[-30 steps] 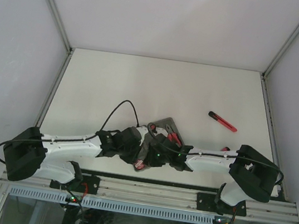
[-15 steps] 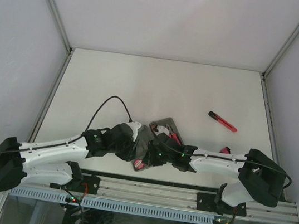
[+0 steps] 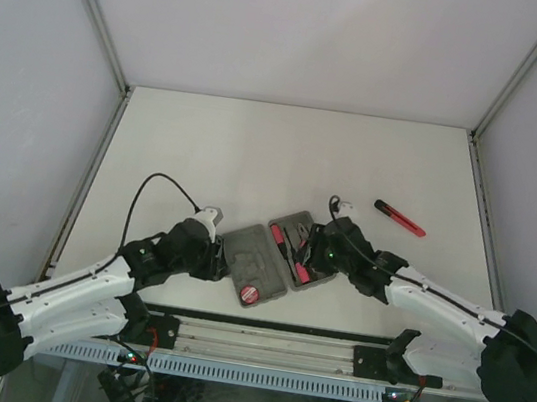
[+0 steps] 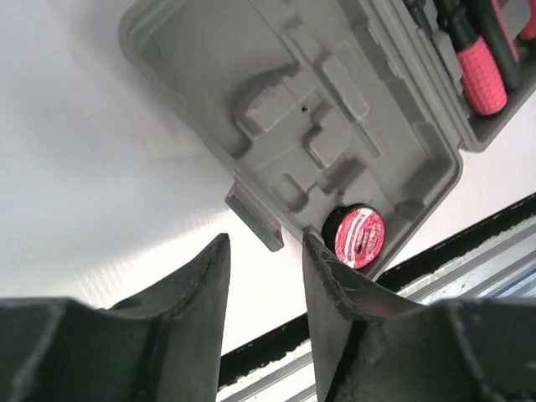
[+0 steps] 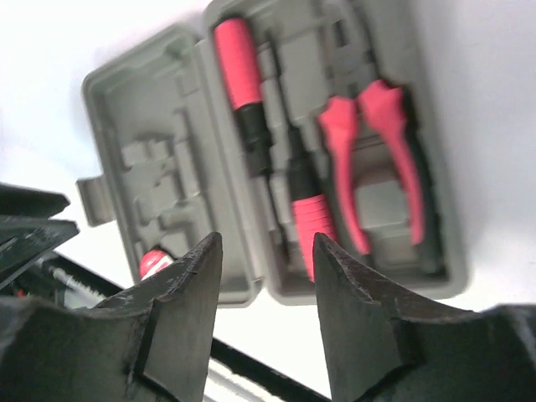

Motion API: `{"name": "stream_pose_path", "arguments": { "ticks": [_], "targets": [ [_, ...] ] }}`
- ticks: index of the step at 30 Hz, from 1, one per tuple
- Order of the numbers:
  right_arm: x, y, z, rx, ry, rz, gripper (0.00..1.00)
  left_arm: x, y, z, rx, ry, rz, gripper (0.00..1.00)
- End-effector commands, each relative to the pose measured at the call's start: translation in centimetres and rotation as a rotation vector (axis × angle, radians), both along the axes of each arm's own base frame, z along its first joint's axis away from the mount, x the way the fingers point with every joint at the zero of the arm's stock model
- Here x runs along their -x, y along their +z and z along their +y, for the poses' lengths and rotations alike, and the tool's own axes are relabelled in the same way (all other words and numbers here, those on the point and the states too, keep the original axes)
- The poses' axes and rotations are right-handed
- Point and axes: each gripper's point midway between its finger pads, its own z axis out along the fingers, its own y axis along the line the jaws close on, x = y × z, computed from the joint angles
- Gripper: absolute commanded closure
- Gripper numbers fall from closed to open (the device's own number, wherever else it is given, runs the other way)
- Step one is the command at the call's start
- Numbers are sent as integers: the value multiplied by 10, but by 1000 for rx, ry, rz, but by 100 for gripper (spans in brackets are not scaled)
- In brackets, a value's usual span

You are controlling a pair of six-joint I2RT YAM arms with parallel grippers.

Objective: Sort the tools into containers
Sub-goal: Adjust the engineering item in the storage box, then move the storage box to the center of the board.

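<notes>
The grey case (image 3: 258, 260) lies open in two halves near the table's front edge. Its right half (image 5: 368, 209) holds two red-handled screwdrivers (image 5: 237, 59) (image 5: 311, 219) and red-handled pliers (image 5: 378, 151). In the left half (image 4: 293, 109), a round red piece in a black ring (image 4: 358, 236) sits in one corner recess. A slim red-black stick tool (image 3: 399, 218) lies loose on the table, far right of the case. My left gripper (image 4: 264, 247) is open and empty, just off the case's left latch edge. At the case's right side my right gripper (image 5: 266, 243) is open and empty.
The white table (image 3: 286, 153) is walled on three sides. A black strip and metal rail (image 3: 268, 342) run along the near edge, close in front of the case. A black cable (image 3: 154, 189) loops above the left arm.
Both grippers went from shut to open and drew apart, left arm back left, right arm back right. The case, earlier covered by them, now lies spread open in two halves.
</notes>
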Motion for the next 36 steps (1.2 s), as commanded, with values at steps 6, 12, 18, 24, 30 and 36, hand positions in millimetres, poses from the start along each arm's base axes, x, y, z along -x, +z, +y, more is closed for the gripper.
{"name": "stream_pose_path", "arguments": {
  "ticks": [6, 12, 18, 24, 30, 36],
  "targets": [
    [-33, -9, -63, 41, -133, -27, 39, -26, 13, -13, 159, 95, -45, 52],
    [-41, -27, -74, 9, -141, 25, 36, -33, 4, -13, 128, 112, -20, 52],
    [-38, -36, -66, -30, -88, 70, 36, -34, -9, -8, 92, 135, 12, 53],
    [-33, -46, -65, -35, -92, 111, 36, -35, -16, -10, 93, 129, 29, 53],
    [-28, -48, -63, -56, -95, 122, 37, -43, -16, -16, 98, 119, 29, 62],
    [-23, -47, -60, -64, -96, 121, 39, -50, -24, -17, 80, 118, 49, 66]
  ]
}}
